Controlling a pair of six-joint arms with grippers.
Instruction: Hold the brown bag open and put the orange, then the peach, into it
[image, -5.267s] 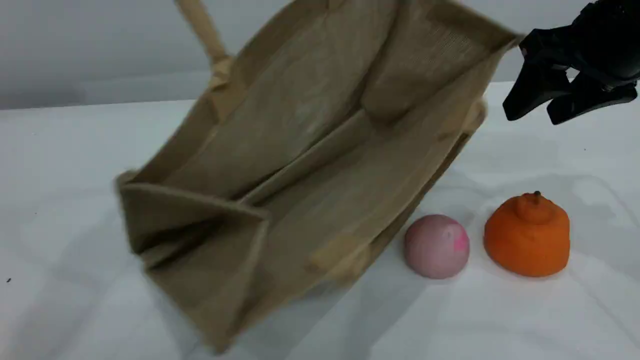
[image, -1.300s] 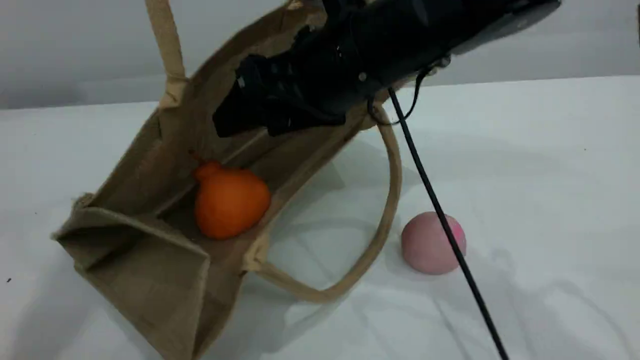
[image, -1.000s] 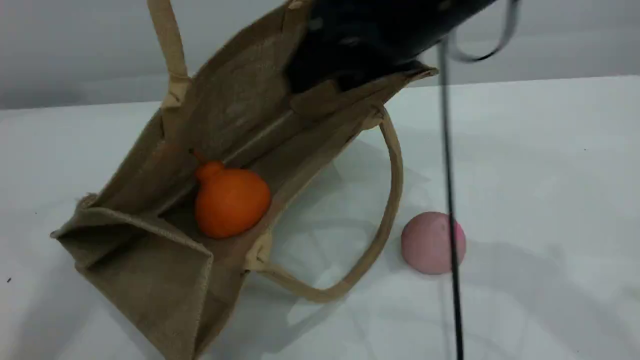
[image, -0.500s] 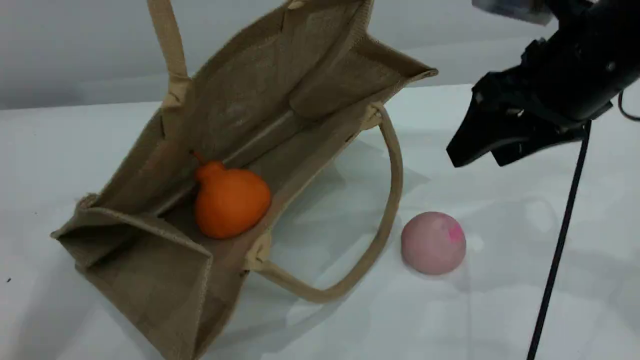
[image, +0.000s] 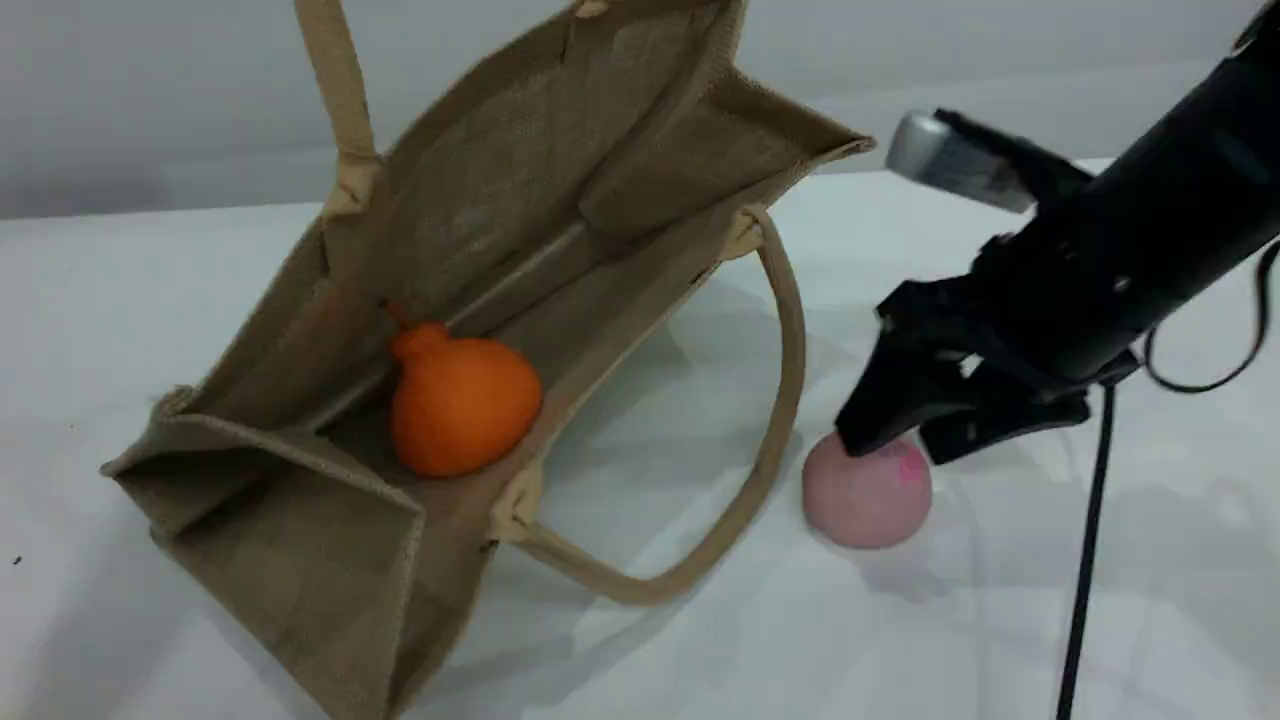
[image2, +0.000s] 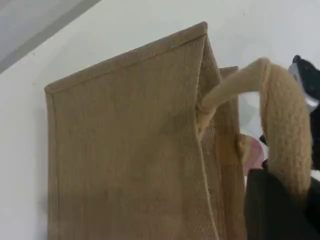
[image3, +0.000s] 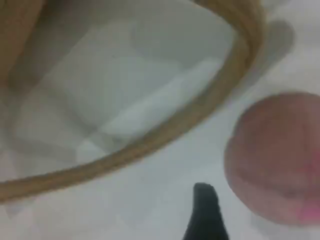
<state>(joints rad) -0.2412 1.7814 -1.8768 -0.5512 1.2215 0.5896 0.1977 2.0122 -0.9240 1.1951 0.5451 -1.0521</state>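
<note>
The orange (image: 462, 405) lies in the bag (image: 300, 560), whose handle (image: 335, 90) my left jaws pinch. My right jaws spread over the peach (image: 866, 495), not yet bagged.

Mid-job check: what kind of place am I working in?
Probably a bare test bench, not a kitchen or shop: a plain white table against a blank grey wall, holding only the brown bag, with the orange inside, and the peach.

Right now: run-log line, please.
left jaws: shut on beige rope handle of brown jute bag | orange knob-topped fruit: inside bag | right jaws: open above pale pink round peach
</note>
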